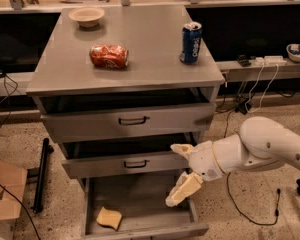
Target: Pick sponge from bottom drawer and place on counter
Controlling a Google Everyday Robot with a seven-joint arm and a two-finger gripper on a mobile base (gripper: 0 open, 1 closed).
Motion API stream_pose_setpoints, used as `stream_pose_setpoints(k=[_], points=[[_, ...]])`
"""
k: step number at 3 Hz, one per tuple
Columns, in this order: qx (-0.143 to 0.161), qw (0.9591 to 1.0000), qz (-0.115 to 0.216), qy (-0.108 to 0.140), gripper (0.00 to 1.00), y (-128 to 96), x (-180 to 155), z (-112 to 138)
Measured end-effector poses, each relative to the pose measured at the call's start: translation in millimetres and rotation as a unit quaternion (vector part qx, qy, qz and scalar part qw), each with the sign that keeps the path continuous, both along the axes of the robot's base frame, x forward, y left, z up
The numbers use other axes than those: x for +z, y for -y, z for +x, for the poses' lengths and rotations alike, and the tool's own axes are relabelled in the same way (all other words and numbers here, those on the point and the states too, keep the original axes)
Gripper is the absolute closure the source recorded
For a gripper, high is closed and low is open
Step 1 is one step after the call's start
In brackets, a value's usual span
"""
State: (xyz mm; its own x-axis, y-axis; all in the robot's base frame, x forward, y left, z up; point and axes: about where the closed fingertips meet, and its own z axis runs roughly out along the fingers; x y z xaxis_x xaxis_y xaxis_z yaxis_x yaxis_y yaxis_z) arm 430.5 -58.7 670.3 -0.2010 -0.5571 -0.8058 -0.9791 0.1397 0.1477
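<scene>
A grey metal drawer cabinet fills the middle of the frame, on a speckled floor. At the lower left edge sits a cardboard box [4, 194], with a black stand [41, 176] lying beside the cabinet.

The bottom drawer [140, 196] is pulled out at the lower centre. The sponge [109, 217], a flat tan block, lies on the drawer floor near its front left corner, with nothing touching it.

Above, the middle drawer [125, 163] and top drawer [130, 120] each show a black handle. The bench [140, 34], the cabinet's flat grey top, carries a beige bowl [86, 16] at its upper left, a crushed red soda can [109, 56] lying on its side near the middle, and an upright blue soda can [191, 43] at its right. No sponge is on it.

To the right, a white arm [270, 146] reaches in from the frame's right edge. Its claw [172, 175] hangs over the right side of the open drawer, fingers spread wide and holding nothing, well apart from the sponge.

The task looks to be at an early stage: the drawer is open, but the grasp, the lift and the placing on the bench are all yet to do.
</scene>
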Motion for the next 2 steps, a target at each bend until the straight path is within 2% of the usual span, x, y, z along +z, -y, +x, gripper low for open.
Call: stream_pose_setpoints(k=[1, 2], points=[[0.011, 0.9996, 0.003, -0.024, 0.00, -16, -36, -2], [0.026, 0.9982, 0.018, -0.050, 0.00, -32, -89, -5]])
